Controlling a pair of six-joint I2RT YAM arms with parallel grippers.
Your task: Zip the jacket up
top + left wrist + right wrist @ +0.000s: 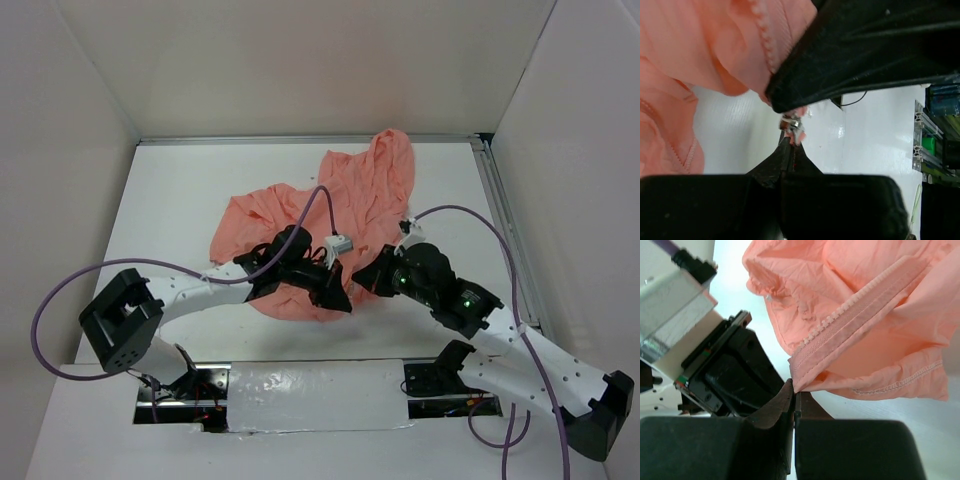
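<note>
The table (170, 200) is a flat, smooth white slab with plain white walls on three sides. The jacket (345, 195) lies on its middle, a large salmon-pink heap of thin, soft cloth, creased all over, with one lobe reaching to the far edge and another spread to the left. Its near edge sits under the two arms' tips.

The left arm (190, 292) and right arm (540, 370) are white, jointed tubes with black ends, and each trails a looping purple cable (60, 290). They lean in from either side and meet at the near hem, the two black heads just beside each other.

The right gripper (794, 390) has matt black wedge fingers pressed together on the hem corner (801, 374), a folded, stitched point of cloth. The rest of the jacket hangs up and to the right of that pinch. A row of small moulded pink teeth (850, 310) runs slantwise along a flat tape above it.

The left gripper (786, 148) is also fully closed, its tips pinching the lower end of the slider (792, 125), a tiny, shiny metal piece. The slider hangs off the cloth edge, directly below the tip of the right gripper's black finger, and the pink cloth bunches up and to the left of it, above the white table
</note>
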